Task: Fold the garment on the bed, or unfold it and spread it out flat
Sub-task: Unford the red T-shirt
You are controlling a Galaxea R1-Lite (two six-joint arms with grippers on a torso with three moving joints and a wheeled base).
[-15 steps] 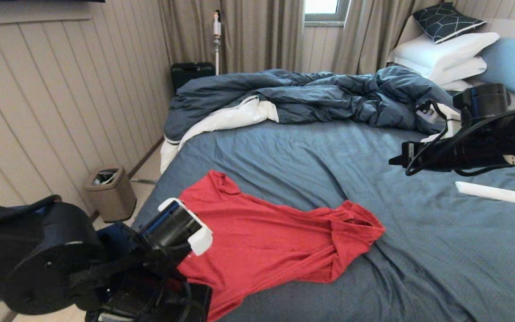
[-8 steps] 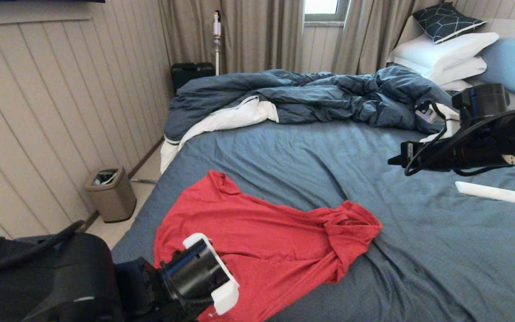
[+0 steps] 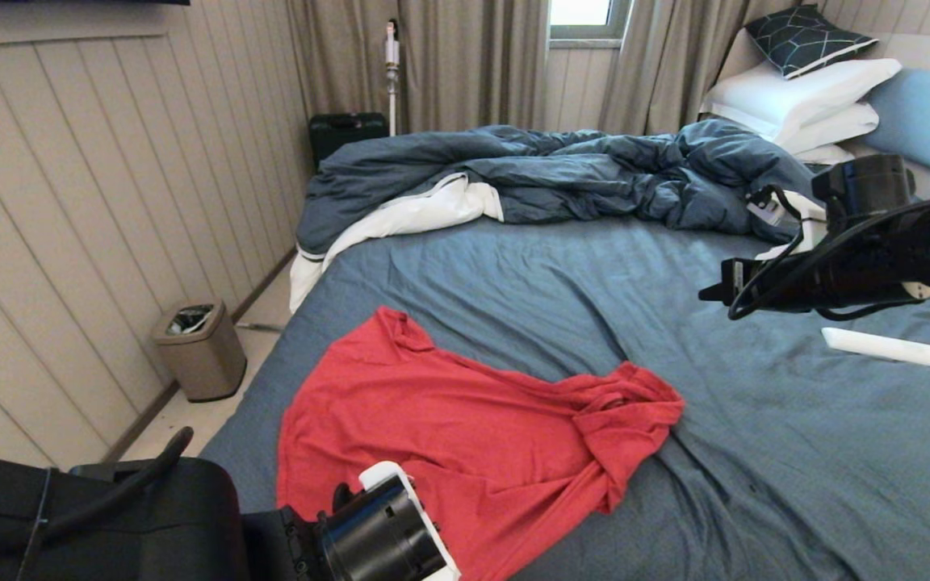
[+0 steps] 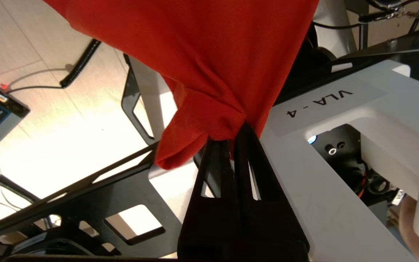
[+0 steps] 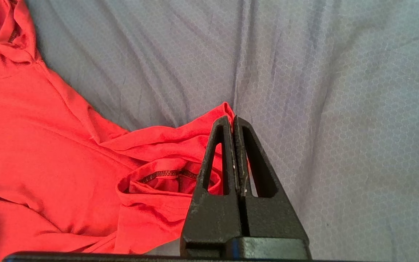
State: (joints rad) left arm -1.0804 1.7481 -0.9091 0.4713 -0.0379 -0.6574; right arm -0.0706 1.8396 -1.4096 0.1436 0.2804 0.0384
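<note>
Looking at the garment (image 3: pixel 465 436) first: it's a plain red tee sprawled on the near part of the bed (image 3: pixel 756 484), body mostly open toward the near-left corner, while the collar end on the right is folded over itself into a lumpy bunch. One edge hangs off the near side of the bed, and that's where the left tool (image 4: pixel 231 140) has it. In the left wrist view the two black jaws are pinched tight on a gathered tuck of red cloth, with the floor and the robot's frame visible below, so that bit is off the mattress

Fabric looks thin, soft and light, zero stiffness. My guess is it'll drape and stretch from whatever point you hold, and drag wrinkles across the sheet instead of sliding as one piece. A single pinch just makes a cone of cloth, so for spreading I'd want holds on two corners, hem or shoulder seams, not mid-panel. Doesn't look slippery or fragile, though jersey can slip out if only a thin edge is caught

The right tool (image 5: pixel 233 122) is closed on nothing, jaws pressed together, hovering above the sheet; in its own wrist view the tip sits at the cloth's outer edge, past the neck opening. That bunched collar is what I'd grab next

Further out: rumpled dark blue duvet (image 3: pixel 562 173) across the far side, white pillows (image 3: pixel 804 101) at the headboard, a white remote-looking thing (image 3: pixel 885 347) on the sheet at right, and a small bin (image 3: pixel 198 347) on the floor
</note>
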